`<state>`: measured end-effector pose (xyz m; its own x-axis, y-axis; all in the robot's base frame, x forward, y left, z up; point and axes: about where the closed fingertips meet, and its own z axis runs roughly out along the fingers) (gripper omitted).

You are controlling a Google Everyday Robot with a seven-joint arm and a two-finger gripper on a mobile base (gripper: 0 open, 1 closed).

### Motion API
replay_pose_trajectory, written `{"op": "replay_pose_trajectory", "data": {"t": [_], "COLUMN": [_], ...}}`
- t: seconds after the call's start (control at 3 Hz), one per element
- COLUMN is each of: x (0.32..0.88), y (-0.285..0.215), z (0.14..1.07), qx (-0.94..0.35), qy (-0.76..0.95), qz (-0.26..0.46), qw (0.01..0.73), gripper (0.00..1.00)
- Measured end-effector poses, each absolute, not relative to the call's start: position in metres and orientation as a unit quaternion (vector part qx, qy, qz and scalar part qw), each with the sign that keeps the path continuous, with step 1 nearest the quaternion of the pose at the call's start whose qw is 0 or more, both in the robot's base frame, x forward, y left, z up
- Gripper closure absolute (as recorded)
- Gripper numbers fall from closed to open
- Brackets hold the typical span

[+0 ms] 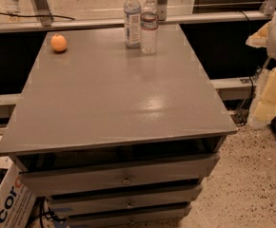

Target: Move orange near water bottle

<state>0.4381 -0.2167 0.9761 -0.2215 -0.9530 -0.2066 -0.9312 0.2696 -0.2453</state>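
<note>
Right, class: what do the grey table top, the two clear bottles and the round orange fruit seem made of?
Grey table top: likely painted metal or laminate, satin, judging by soft glare. Two clear water bottles: transparent plastic, glossy, see-through walls, white caps. Small round orange fruit: natural peel, matte, no shine. The robot's hand is in view at the right edge.

Cabinet top [114,103] grey. Orange [58,42] matte orange. Water bottles [132,20] clear w/ white caps. Floor [257,175] beige, dark-speckled. Gripper [260,38], rt edge, pale yellow/white.
</note>
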Motion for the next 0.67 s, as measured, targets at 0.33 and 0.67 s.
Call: {"op": "replay_pose_trajectory", "data": {"t": [0.33, 0.67], "x": [0.4381, 0.4403], "y": [-0.2167, -0.2086], "z": [0.9762, 0.9665], "qx": [-0.603, -0.601], "qy": [0.781, 0.779], "qz": [-0.034, -0.005], "qw": [0.159, 0.175], "gripper": [0.0, 0.0]}}
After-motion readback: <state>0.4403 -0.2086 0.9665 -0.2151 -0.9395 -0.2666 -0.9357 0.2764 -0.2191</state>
